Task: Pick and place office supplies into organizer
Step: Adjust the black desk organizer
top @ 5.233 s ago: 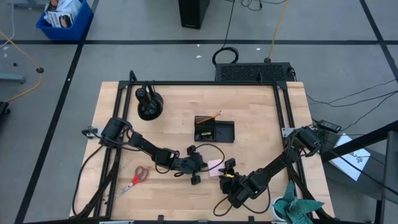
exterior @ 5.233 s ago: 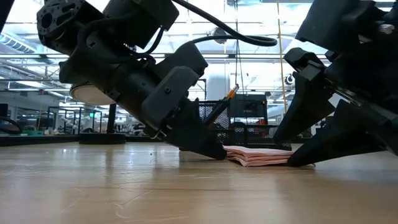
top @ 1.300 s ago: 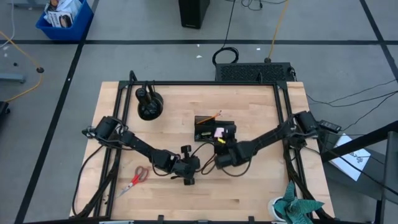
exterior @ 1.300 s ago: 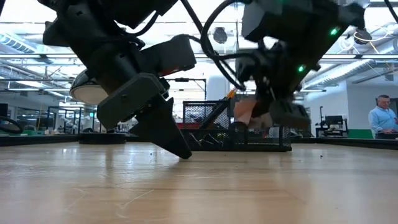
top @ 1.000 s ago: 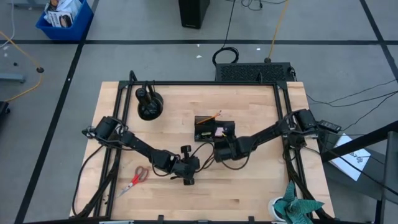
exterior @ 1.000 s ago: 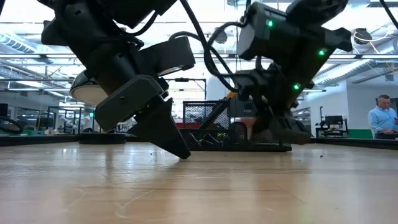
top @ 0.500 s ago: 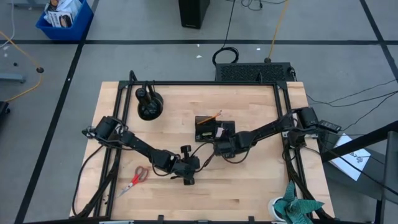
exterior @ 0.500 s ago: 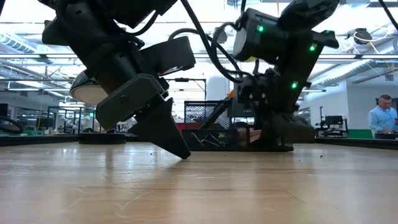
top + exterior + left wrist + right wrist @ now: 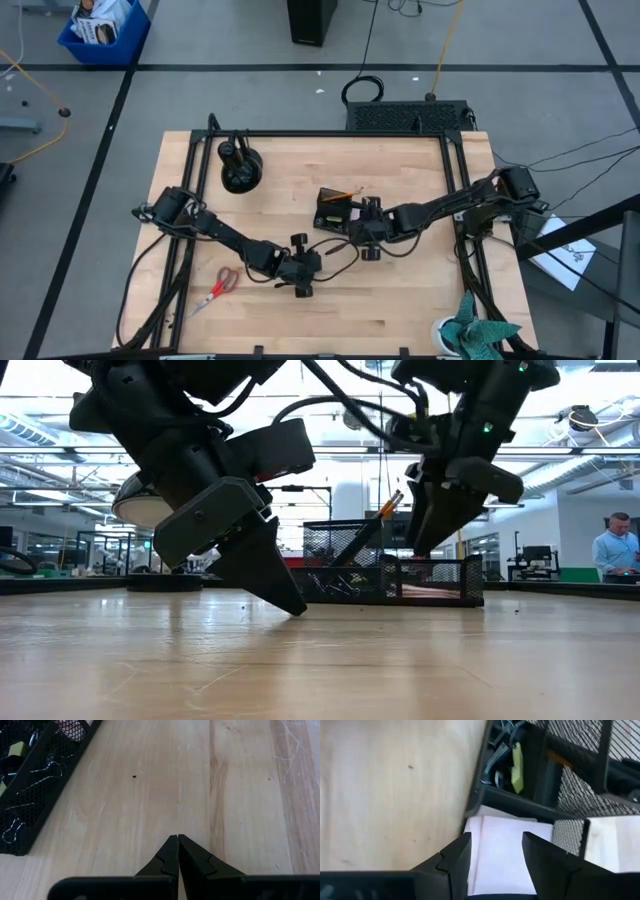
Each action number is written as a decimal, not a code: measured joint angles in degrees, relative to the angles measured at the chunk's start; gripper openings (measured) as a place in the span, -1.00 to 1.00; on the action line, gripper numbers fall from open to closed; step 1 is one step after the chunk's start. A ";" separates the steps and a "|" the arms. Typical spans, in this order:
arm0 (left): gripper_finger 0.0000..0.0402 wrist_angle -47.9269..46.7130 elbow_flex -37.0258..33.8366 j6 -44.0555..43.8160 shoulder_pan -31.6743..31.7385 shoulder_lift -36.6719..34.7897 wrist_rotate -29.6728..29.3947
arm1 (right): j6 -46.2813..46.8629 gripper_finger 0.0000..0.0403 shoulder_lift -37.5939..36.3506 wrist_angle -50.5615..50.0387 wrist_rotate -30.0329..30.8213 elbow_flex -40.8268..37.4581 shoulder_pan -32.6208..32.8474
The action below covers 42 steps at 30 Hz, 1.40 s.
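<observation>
The right end effector [image 9: 492, 851] hangs just above the organizer [image 9: 340, 212] with fingers spread and empty; the pink notepad [image 9: 512, 847] lies flat in a compartment below. One risk: the spread fingers could catch the mesh wall on the way out and drag the tray across the counter [image 9: 420, 290]. The left end effector [image 9: 178, 851], pinched narrow and empty, rests tip-down on the wood. Countable here: one notepad, one orange pencil [image 9: 343, 192] leaning in the tray, one yellow-green tag [image 9: 518, 761], and one pair of red-handled scissors [image 9: 220, 288] outside, well apart from the organizer.
</observation>
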 joint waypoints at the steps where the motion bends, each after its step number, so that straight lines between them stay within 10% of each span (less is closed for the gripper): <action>1: -0.92 0.00 0.00 0.00 0.00 -0.01 0.04 | 0.02 -0.17 0.00 -0.23 0.03 -0.01 -0.04; 7: -0.92 0.04 0.00 -0.02 0.00 -0.02 0.12 | 4.13 -0.31 0.41 0.25 -0.35 -0.01 -0.17; 14: -0.92 0.22 0.00 -0.11 0.00 -0.04 0.24 | 6.17 -0.95 3.01 -1.43 -3.78 -0.01 -1.38; 29: -0.92 0.27 0.00 0.31 -0.02 -0.04 0.25 | 4.47 -0.99 7.09 -1.71 -6.42 0.01 -4.00; 42: -0.92 0.30 0.00 2.87 -0.36 -0.04 -0.39 | 5.76 -0.97 -4.07 -0.56 -2.06 0.01 -1.02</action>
